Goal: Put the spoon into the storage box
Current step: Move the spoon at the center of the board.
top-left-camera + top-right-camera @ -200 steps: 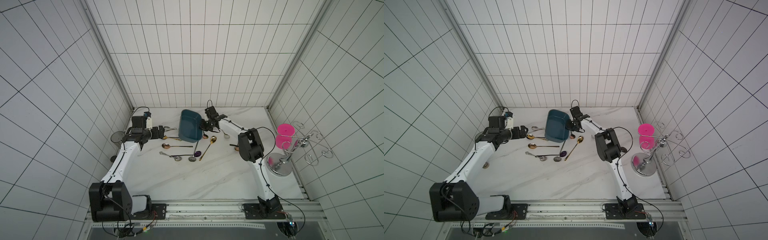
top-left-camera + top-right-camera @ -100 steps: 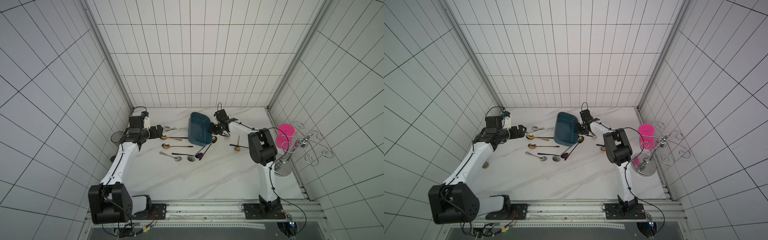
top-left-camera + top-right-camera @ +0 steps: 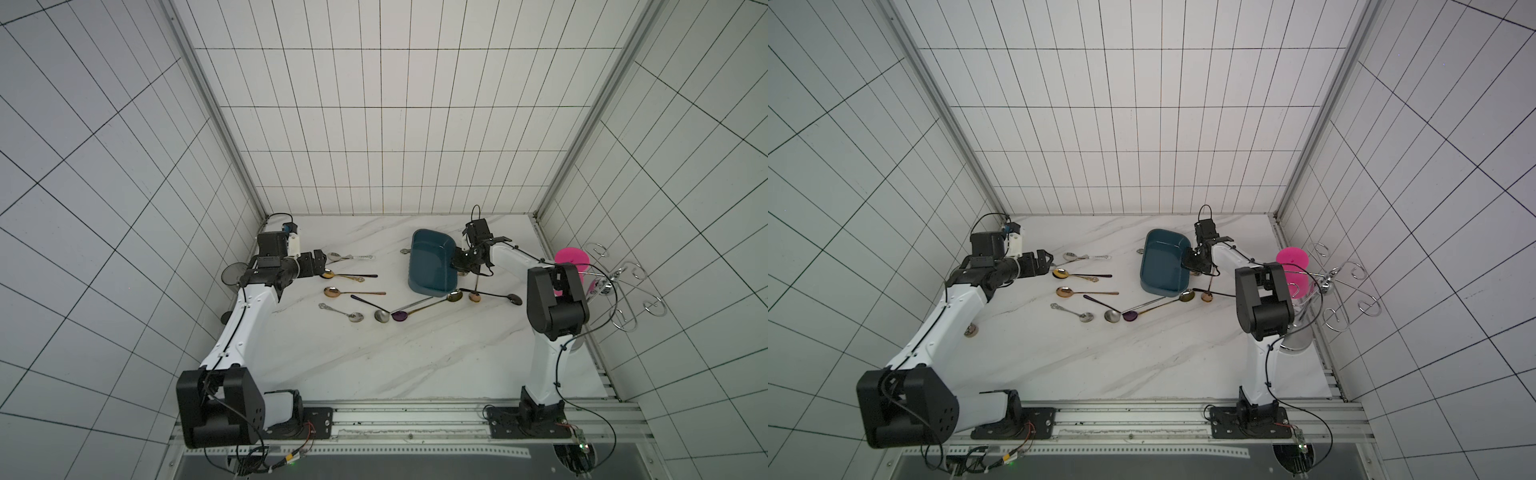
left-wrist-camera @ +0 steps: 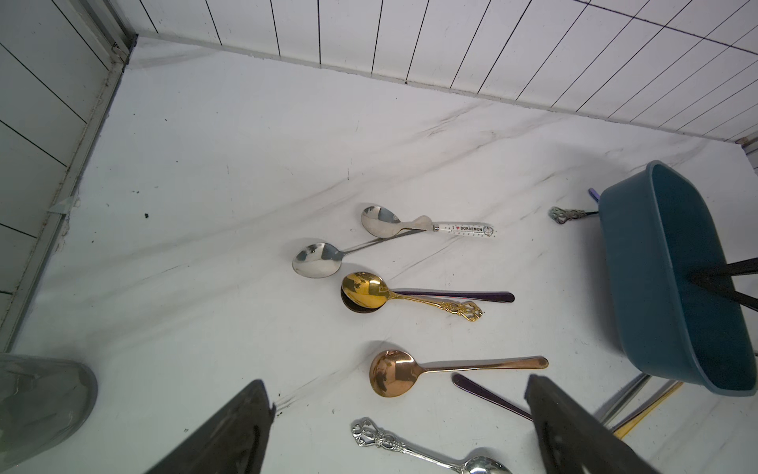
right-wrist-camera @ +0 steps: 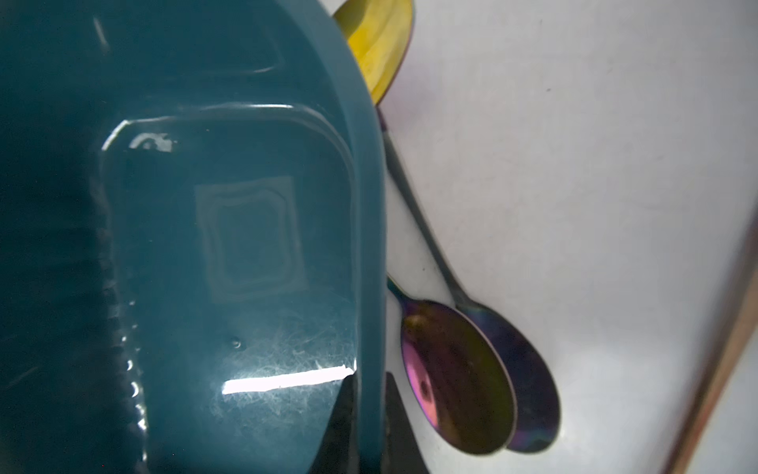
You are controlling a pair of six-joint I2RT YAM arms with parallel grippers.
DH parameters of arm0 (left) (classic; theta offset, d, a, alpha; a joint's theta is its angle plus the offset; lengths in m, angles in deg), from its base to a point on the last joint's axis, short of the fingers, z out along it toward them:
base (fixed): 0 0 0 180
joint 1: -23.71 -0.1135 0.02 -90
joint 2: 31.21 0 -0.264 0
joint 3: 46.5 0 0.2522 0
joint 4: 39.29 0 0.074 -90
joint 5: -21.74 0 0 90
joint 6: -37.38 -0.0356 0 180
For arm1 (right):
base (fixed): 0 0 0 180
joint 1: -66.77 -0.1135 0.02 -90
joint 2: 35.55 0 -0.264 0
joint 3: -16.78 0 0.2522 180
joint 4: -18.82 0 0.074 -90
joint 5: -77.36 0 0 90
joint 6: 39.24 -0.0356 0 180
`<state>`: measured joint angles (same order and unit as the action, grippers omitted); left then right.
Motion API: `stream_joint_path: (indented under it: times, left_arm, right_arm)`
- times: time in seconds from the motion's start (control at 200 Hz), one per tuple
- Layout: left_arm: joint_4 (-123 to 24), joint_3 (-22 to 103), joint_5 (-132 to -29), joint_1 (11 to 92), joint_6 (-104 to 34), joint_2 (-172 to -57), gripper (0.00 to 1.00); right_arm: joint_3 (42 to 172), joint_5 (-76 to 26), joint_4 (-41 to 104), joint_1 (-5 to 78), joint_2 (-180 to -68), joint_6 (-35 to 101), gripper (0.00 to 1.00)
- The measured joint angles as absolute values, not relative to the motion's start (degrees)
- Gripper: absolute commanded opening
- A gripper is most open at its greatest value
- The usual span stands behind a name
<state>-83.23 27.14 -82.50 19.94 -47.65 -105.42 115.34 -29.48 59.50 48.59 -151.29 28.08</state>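
Spoons (image 3: 331, 292) lie scattered on the bench (image 3: 395, 365); two handles vanish beneath the near end of the box (image 3: 430, 266). Box tilted at mid-bench, one long wall pinched by the closed right tool (image 5: 369, 410). Left tool (image 4: 398, 385) wide open, high over the leftmost spoons; both tools' fingers are cropped in the wrist views.

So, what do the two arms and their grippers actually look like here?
The left arm and right arm share one build: white link shells, boxy black joint housings, thin black cables running alongside. The left gripper is black, with a white-and-blue module mounted behind it; its fingers are dark, flat and tapered. The right gripper is black too.
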Motion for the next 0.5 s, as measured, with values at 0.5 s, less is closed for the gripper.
stream_joint_path:
  times: [0.5]
  left_arm:
    - [-82.57,26.49,-82.96,19.67,-47.61,-105.42,0.98]
  right_arm:
    - [134.77,-40.28,78.56,42.12,-155.1,27.8,0.0]
